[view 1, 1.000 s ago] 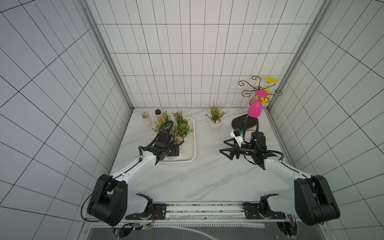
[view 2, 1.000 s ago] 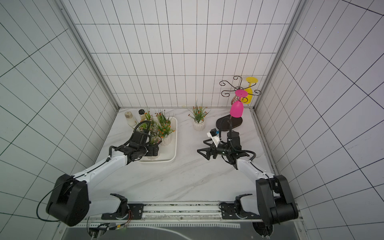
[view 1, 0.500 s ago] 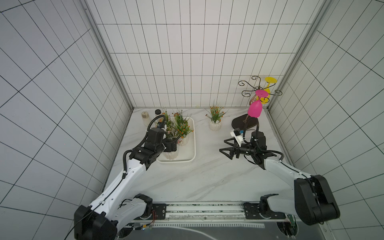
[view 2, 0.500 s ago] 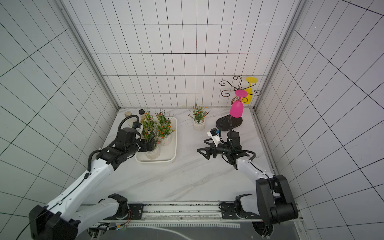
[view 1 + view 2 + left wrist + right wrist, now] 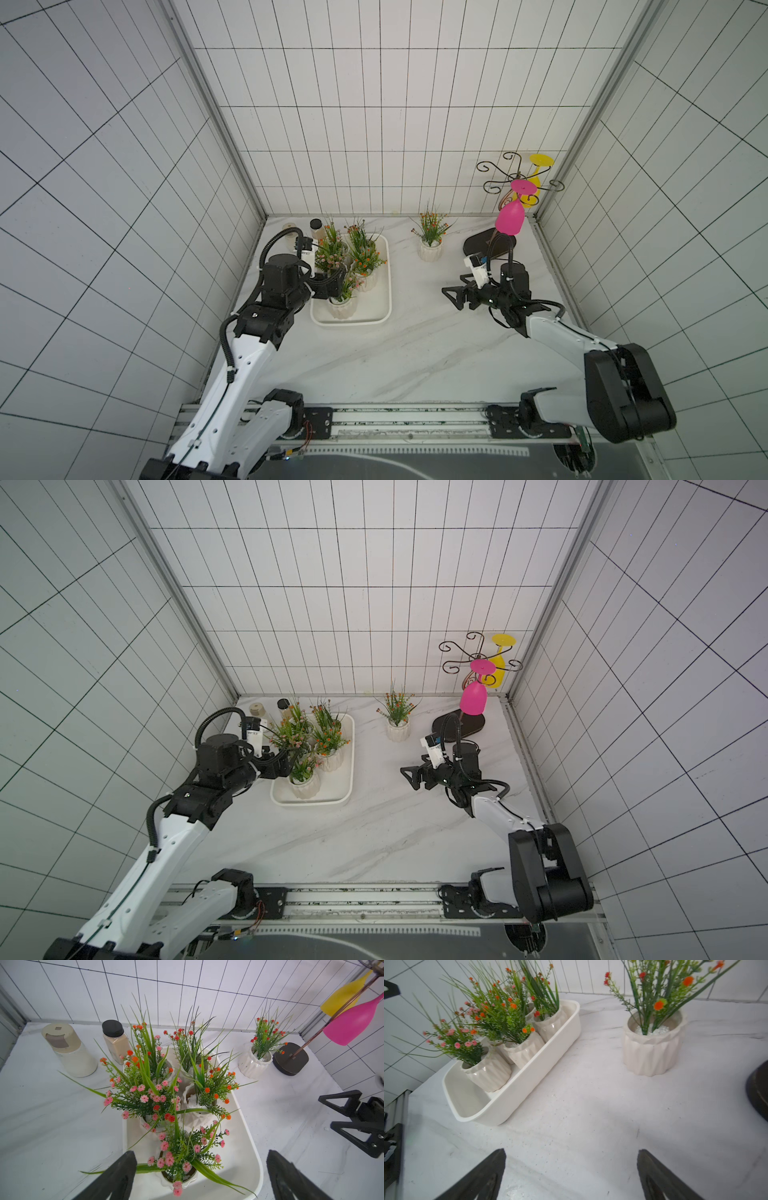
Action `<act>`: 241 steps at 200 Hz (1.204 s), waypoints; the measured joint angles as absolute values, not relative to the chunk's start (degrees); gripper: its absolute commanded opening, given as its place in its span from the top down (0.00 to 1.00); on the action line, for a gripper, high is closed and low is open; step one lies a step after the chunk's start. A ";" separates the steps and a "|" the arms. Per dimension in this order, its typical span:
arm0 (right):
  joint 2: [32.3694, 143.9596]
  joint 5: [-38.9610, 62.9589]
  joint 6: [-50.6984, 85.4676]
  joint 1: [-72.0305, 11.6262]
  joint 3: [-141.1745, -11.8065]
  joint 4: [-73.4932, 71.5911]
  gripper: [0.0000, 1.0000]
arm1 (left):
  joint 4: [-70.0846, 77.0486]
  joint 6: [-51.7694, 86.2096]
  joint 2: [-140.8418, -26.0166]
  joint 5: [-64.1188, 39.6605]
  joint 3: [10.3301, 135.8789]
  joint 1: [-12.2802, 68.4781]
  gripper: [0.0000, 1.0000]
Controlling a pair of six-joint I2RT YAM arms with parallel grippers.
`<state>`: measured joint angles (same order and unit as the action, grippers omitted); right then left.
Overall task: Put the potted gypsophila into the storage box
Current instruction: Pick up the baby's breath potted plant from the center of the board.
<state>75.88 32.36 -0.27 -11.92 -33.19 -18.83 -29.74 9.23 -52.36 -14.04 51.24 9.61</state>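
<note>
Left arm [image 5: 245,365], white links with black joints: I have it reaching forward, elbow raised, wrist roughly level. My black two-finger left gripper [image 5: 201,1155] has its jaws spread wide, clamped on nothing. Right arm [image 5: 557,332], same build, lies low and stretches inward. My black right gripper [image 5: 571,1151], triangular fingers [image 5: 451,291], points toward my left side, jaws wide apart, empty.

Several pots [image 5: 341,306] stand in the storage box [image 5: 376,309], another pot [image 5: 430,251] beside it.
</note>
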 measured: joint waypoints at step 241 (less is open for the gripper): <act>111.96 22.52 -7.88 -12.08 -61.10 -30.50 0.01 | -18.90 13.72 -54.94 -32.67 43.57 4.69 0.03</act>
